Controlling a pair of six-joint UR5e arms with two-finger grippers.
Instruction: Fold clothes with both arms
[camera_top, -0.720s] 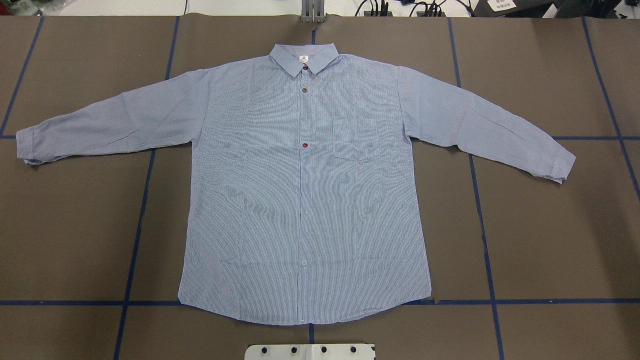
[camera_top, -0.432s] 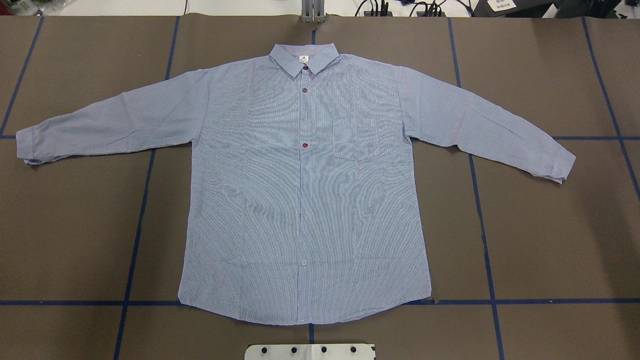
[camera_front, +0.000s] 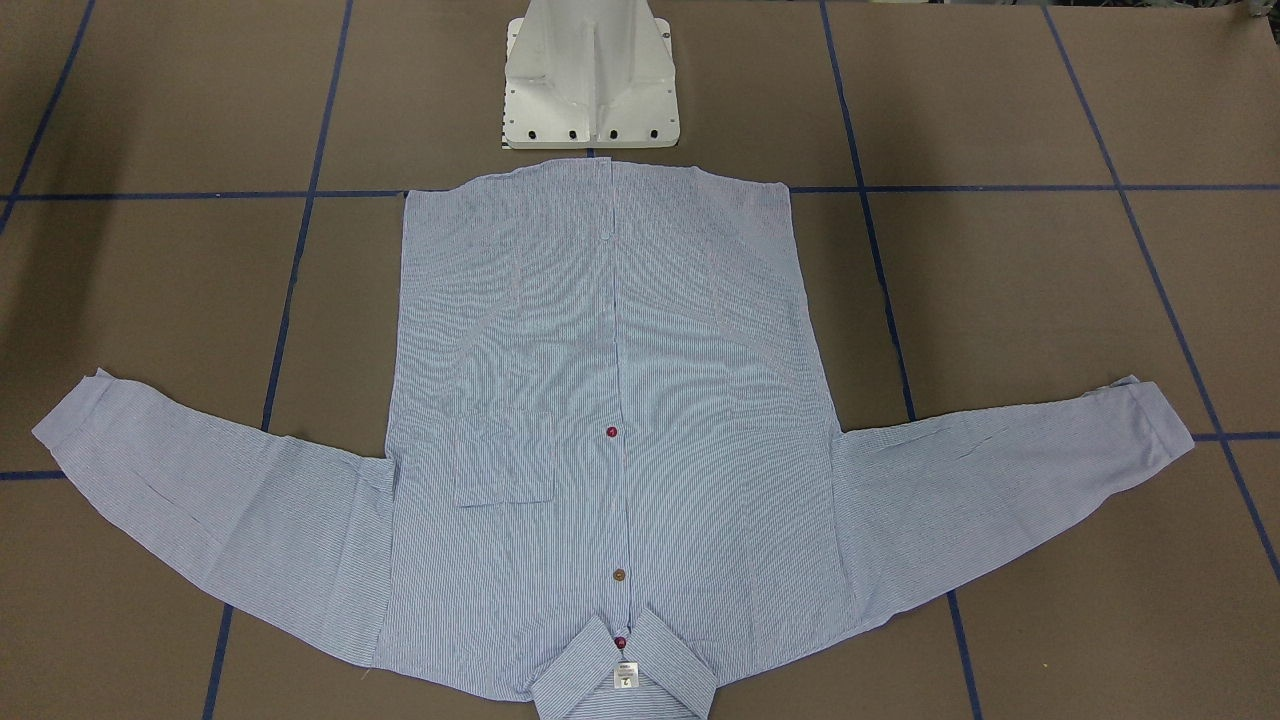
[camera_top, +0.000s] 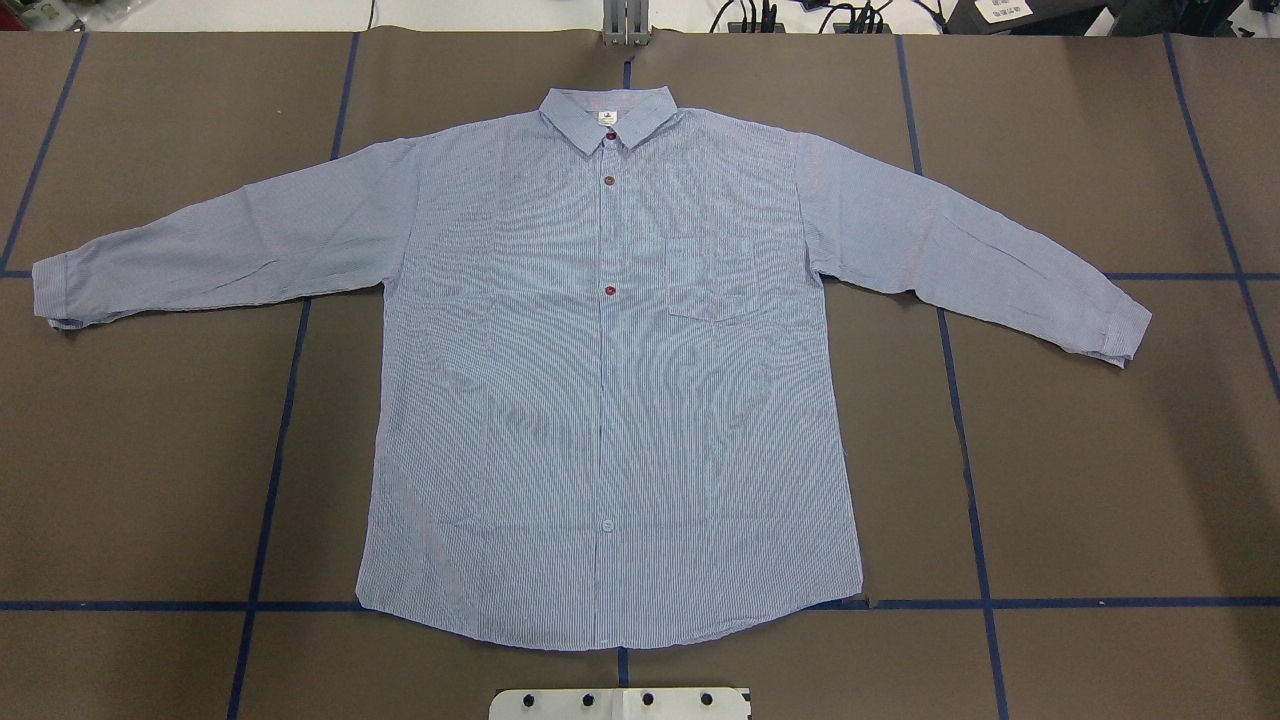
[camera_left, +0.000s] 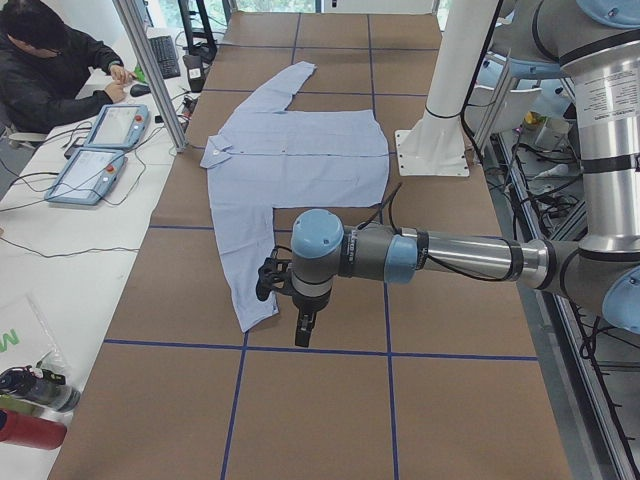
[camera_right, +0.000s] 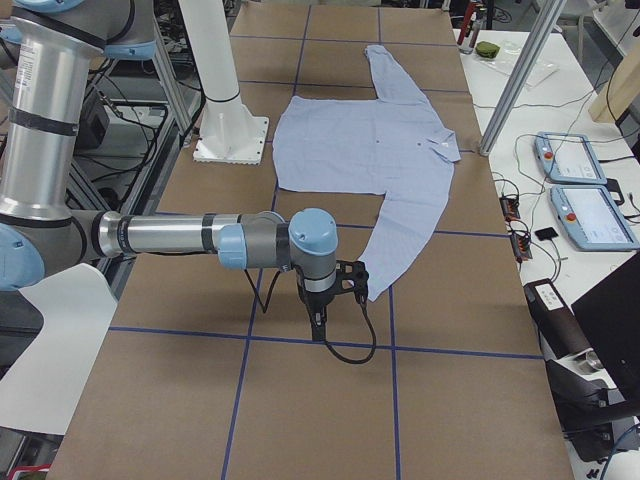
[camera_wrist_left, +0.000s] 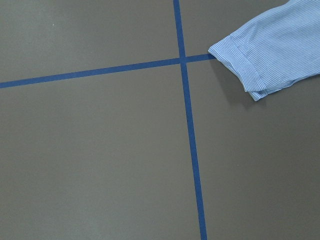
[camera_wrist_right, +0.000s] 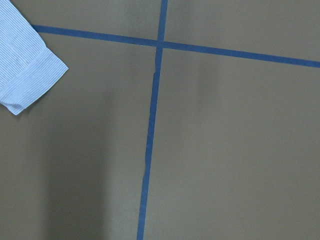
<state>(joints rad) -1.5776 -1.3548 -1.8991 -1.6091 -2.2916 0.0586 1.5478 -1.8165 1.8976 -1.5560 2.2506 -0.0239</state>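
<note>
The shirt (camera_top: 610, 400) lies flat on the table (camera_top: 1100, 480), collar (camera_top: 607, 115) at 12 o'clock from overhead, sleeves (camera_top: 230, 240) toward 9 and 3. The left gripper (camera_left: 303, 330) and right gripper (camera_right: 319, 325) hang near the cuffs (camera_wrist_left: 245, 75); whether the claws are apart or together, I cannot tell.

There's the shirt (camera_top: 610, 400), light blue with fine white stripes, lying flat and front up, closed down the front, both sleeves flung wide. It stretches between the two pincers. The left gripper (camera_left: 303, 332) hangs pointing down just past the left cuff (camera_wrist_left: 240, 70), and the right gripper (camera_right: 319, 325) likewise just past the right cuff (camera_wrist_right: 30, 70), neither touching cloth. From either one the collar (camera_top: 608, 112) and its white neck label (camera_top: 606, 117) lie well off. The chest pocket (camera_top: 712, 280) sits on the right gripper's side. Dark red buttons (camera_top: 610, 290) run midway between them. The left arm (camera_left: 450, 258) and right arm (camera_right: 180, 237), silver-grey with pale blue caps, reach out level. Fingers parted or closed, I can't tell.
</note>
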